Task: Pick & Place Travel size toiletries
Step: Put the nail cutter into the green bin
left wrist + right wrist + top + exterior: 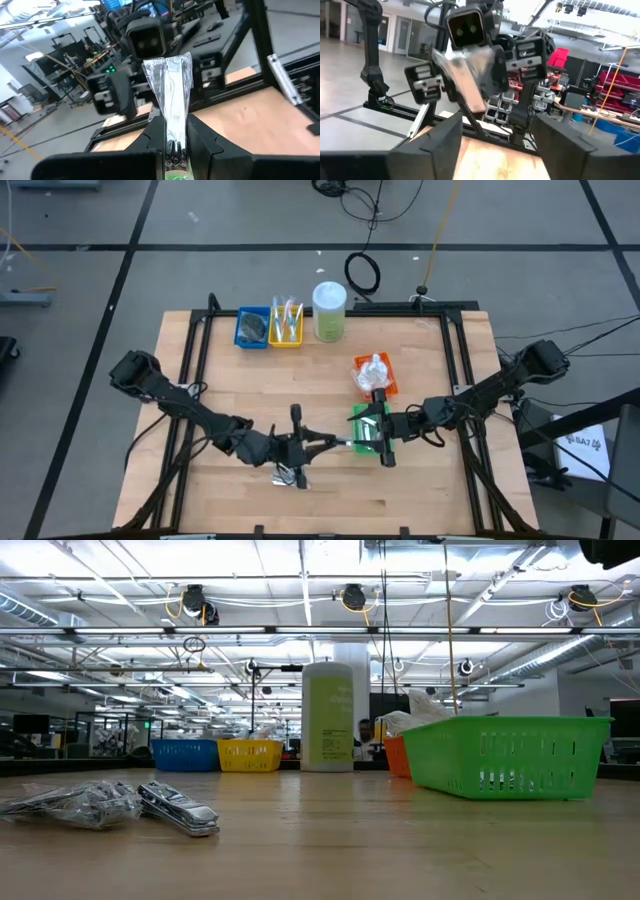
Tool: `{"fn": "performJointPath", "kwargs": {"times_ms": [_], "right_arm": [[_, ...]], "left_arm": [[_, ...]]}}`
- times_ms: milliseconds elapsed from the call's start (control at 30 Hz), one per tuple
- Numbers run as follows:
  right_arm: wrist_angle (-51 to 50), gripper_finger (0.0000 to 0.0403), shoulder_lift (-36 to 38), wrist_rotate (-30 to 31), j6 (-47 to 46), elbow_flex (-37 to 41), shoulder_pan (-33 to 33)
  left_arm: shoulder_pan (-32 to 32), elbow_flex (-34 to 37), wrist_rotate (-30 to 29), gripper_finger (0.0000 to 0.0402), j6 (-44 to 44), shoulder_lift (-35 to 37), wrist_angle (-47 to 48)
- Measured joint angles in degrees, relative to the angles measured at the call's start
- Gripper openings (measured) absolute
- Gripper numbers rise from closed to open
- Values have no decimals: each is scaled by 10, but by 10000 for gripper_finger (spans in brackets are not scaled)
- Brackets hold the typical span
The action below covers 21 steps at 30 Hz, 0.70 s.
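handoff moment over the middle of the bench

left gripper point(325, 443) is up off the bench point(250, 390) near the middle-front, pinching a slim stick in clear crinkly wrap point(172, 100). in the left wrist view the wrap stands up straight out from between its fingers point(205, 145), pointing at the other arm. right gripper point(372, 442) faces it from above the green tray point(362, 420), fingers point(437, 142) spread apart with nothing between them; in its wrist view the wrapped stick point(465, 75) sits ahead of the gap, not touching as far as i can tell.

more toiletries lie loose on the bench below the left gripper: a clear-wrapped bundle point(75, 805) and some silvery sachets point(180, 810), touching each other. orange tray point(388, 385) behind the green one holds white crinkly packets point(372, 370). blue tray point(252, 327) and yellow tray point(286, 326) sit side by side along the back, with the tall jar point(329, 310) next to them.
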<state>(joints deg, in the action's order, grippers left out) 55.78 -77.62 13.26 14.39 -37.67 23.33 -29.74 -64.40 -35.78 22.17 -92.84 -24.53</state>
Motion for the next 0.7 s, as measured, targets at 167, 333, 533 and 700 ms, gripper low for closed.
{"fn": "performJointPath", "kwargs": {"times_ms": [167,333,533,700], "right_arm": [[31,258,-5,-14,-2,0,0],[70,256,-17,-31,2,-3,0],[67,248,-18,-45,3,-14,-1],[55,247,-18,-45,4,-26,-1]], "left_arm": [[6,0,2,35,-9,2,5],[11,0,0,35,-11,2,5],[17,0,9,35,-18,2,9],[33,0,43,35,-35,2,11]]}}
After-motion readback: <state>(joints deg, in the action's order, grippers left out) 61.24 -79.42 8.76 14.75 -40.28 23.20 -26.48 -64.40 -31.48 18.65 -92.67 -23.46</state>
